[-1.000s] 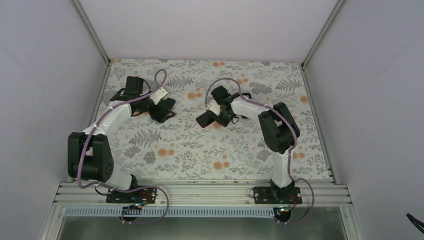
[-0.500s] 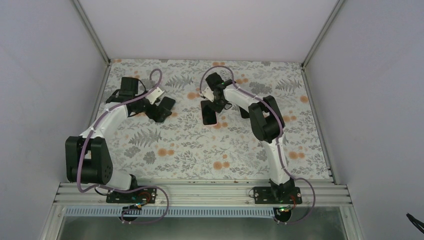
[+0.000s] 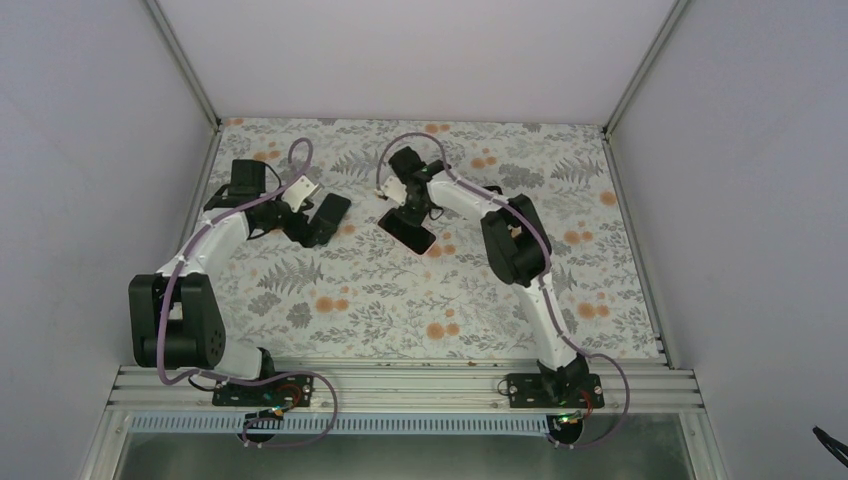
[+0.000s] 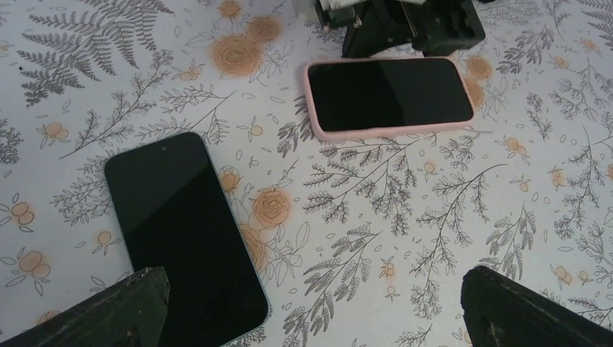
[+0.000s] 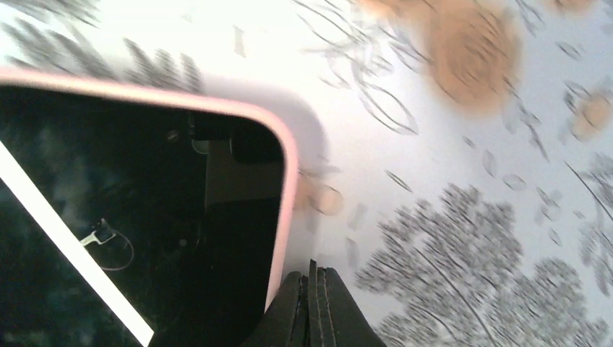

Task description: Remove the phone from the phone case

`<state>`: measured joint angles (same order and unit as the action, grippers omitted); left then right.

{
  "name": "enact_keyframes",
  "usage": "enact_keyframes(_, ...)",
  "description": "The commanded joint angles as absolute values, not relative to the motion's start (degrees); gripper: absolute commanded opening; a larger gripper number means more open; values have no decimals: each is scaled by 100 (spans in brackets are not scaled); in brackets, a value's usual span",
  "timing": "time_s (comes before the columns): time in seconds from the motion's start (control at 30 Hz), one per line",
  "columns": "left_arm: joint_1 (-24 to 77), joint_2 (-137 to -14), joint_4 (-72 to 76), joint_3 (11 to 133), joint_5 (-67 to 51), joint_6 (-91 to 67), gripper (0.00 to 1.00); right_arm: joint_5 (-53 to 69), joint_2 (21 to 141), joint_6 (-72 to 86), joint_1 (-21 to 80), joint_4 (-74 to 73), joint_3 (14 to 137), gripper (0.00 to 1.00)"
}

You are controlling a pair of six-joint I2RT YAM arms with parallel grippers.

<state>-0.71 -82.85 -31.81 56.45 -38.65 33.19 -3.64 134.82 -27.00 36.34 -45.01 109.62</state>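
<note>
A bare dark phone (image 4: 184, 231) lies flat on the floral table, also visible in the top view (image 3: 328, 216). A pink case (image 4: 390, 94) with a glossy black face lies flat beyond it, also visible in the top view (image 3: 410, 232). I cannot tell whether that face is a screen or the case's inside. My left gripper (image 4: 311, 322) is open and empty, its left finger (image 4: 94, 311) over the phone's near corner. My right gripper (image 5: 316, 307) is shut, its tips on the table right beside the case's pink rim (image 5: 285, 210); it stands at the case's far edge (image 3: 408, 203).
The floral table (image 3: 330, 300) is walled by white panels on three sides, with metal posts at the back corners. The arm bases sit on a rail (image 3: 400, 385) at the near edge. The purple cables loop above both arms.
My left gripper has barely moved, still open over the bare phone. My right arm has swung left and farther back, and the case has turned and shifted with it.
</note>
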Motion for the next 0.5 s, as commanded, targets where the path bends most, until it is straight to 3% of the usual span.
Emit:
enact_keyframes(0.0, -236, -8072, -3193, 5581, -4192, 3542, 100, 108, 13733, -2770, 3918, -4800, 11146, 4)
enact_keyframes(0.17, -378, -8000, -3258, 5564, -4269, 3612, 100, -502, 13468, -2596, 3966, -4444, 10995, 7)
enact_keyframes(0.23, -426, -7985, -3281, 5567, -4311, 3641, 100, -376, 13120, -2595, 3874, -4367, 10946, 31)
enact_keyframes(0.37, -524, -7980, -3306, 5570, -4424, 3669, 100, 216, 12641, -2979, 3797, -4789, 10936, 95)
enact_keyframes(0.47, -545, -7996, -3281, 5570, -4500, 3630, 100, 828, 12267, -3899, 3797, -5216, 10570, 100)
